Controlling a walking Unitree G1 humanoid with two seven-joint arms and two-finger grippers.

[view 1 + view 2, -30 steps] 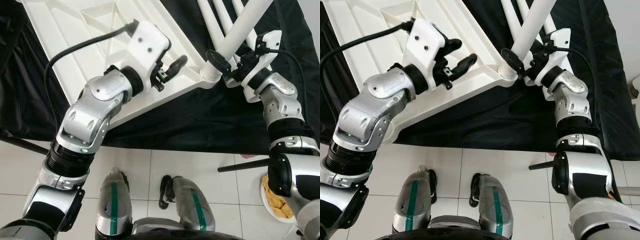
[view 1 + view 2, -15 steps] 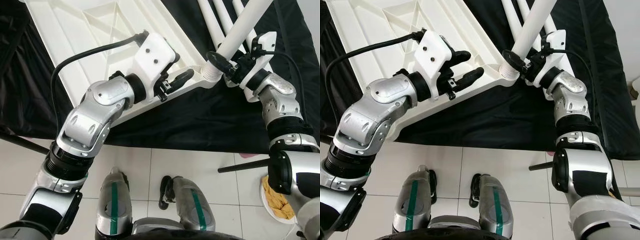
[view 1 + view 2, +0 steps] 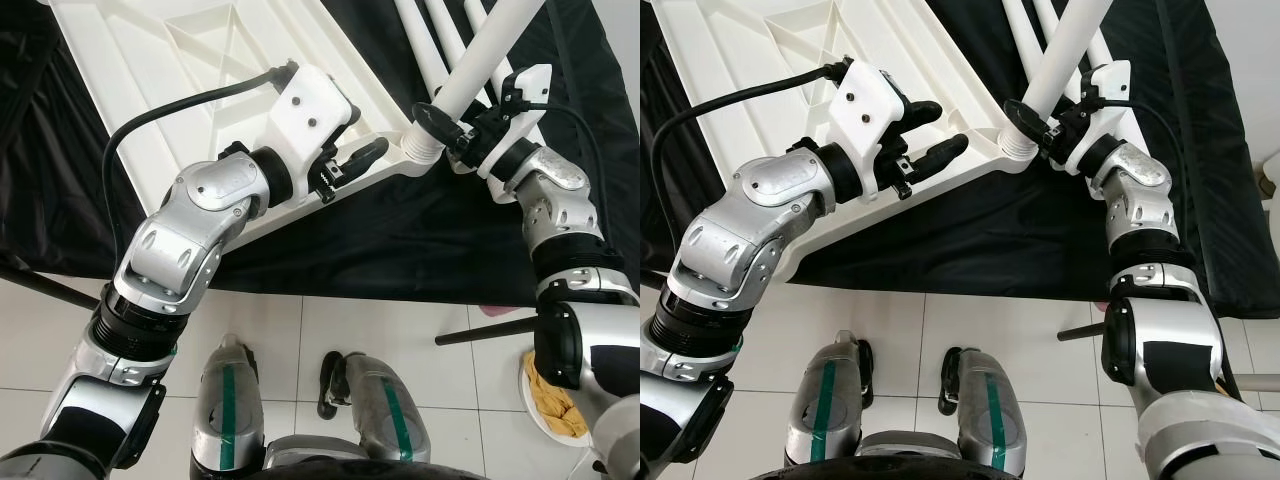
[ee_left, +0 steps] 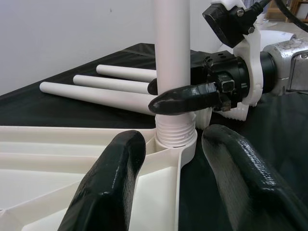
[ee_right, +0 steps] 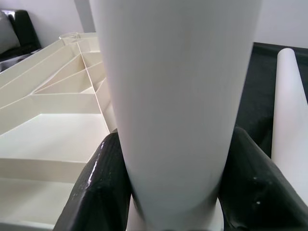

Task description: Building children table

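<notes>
The white table top (image 3: 180,60) lies upside down on a black cloth (image 3: 400,240). A white leg (image 3: 490,50) stands tilted in the threaded socket (image 3: 422,148) at its near corner. My right gripper (image 3: 450,125) is shut on the leg just above the socket; in the right wrist view its fingers (image 5: 103,183) press the leg (image 5: 173,96) from both sides. My left gripper (image 3: 940,128) is open over the table top's edge, a short way from that corner. In the left wrist view its fingers (image 4: 110,187) frame the socket (image 4: 175,137) without touching it.
Three spare white legs (image 4: 106,89) lie on the cloth beyond the corner. A black rod (image 3: 485,330) crosses the tiled floor at the right, near a plate with something yellow (image 3: 550,400). My own feet (image 3: 345,385) stand below the cloth's edge.
My left gripper has slid along the table top's edge toward the socket corner and stayed open. The right gripper keeps its hold on the leg, almost still.
</notes>
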